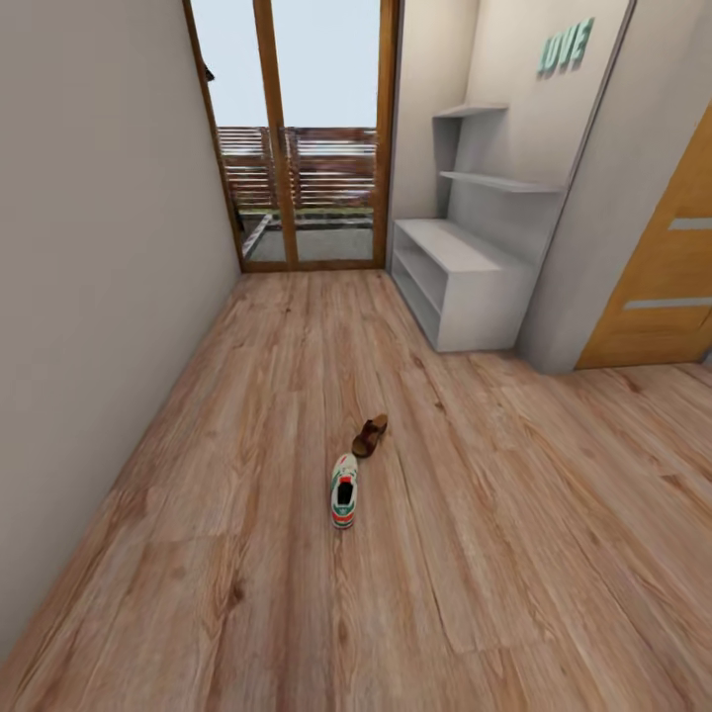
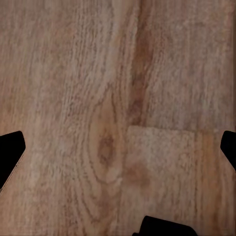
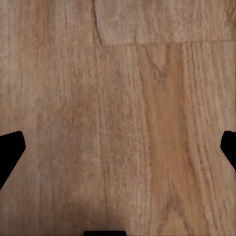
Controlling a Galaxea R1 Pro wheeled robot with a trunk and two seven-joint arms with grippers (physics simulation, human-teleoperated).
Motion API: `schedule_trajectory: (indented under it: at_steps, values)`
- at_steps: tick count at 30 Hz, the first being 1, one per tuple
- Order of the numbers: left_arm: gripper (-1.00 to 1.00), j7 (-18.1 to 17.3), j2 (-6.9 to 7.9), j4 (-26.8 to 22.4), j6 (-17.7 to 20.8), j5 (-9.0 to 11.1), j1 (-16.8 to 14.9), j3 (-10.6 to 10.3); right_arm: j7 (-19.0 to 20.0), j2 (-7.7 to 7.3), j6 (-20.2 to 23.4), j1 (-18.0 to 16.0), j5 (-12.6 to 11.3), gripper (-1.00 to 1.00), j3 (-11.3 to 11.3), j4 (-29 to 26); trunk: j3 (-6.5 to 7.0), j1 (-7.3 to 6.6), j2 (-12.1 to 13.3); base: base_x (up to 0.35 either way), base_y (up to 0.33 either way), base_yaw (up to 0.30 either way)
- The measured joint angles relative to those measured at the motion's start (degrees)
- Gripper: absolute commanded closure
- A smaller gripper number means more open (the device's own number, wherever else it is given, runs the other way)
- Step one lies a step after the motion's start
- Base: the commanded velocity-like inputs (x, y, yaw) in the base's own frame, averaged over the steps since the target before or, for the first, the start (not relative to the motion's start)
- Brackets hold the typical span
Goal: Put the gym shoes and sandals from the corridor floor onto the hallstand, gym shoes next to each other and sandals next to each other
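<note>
In the middle of the corridor floor (image 1: 247, 554) lies one gym shoe (image 1: 343, 490), white with green stripes, its length running toward the glass door (image 1: 297, 138). Just beyond it, close to its far end but, as far as I can judge, not touching, lies one brown sandal (image 1: 370, 436), turned a little to the right. The hallstand (image 1: 465, 287) stands against the right wall, well apart from both, and its bench top and open shelves look bare. I see no second shoe and no second sandal on the visible floor. In each wrist view there are only planks, with dark fingertips at the two side edges, so the left gripper (image 2: 118, 152) and the right gripper (image 3: 118, 152) seem spread wide, with nothing between them. I think the step now is to approach the sneaker. It would be good to stop short of it, so the base does not push it, and to grasp it across its width.
</note>
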Motion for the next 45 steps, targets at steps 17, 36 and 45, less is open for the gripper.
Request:
schedule_trajectory:
  at_steps: [17, 36, 45]
  values:
    - [-1.0, 0.0, 0.0, 0.0, 0.0, 0.0, 0.0, 0.0, 0.0, 0.0, 0.0, 0.0, 0.0, -1.0, 0.0, 0.0, 0.0, 0.01, 0.0, 0.323, 0.045, 0.0]
    - [-1.0, 0.0, 0.0, 0.0, 0.0, 0.0, 0.0, 0.0, 0.0, 0.01, 0.0, 0.0, 0.0, -1.0, 0.0, 0.0, 0.0, 0.01, 0.0, 0.242, 0.244, 0.0]
    - [-1.0, 0.0, 0.0, 0.0, 0.0, 0.0, 0.0, 0.0, 0.0, 0.0, 0.0, 0.0, 0.0, -1.0, 0.0, 0.1, 0.0, 0.01, 0.0, 0.229, 0.232, 0.0]
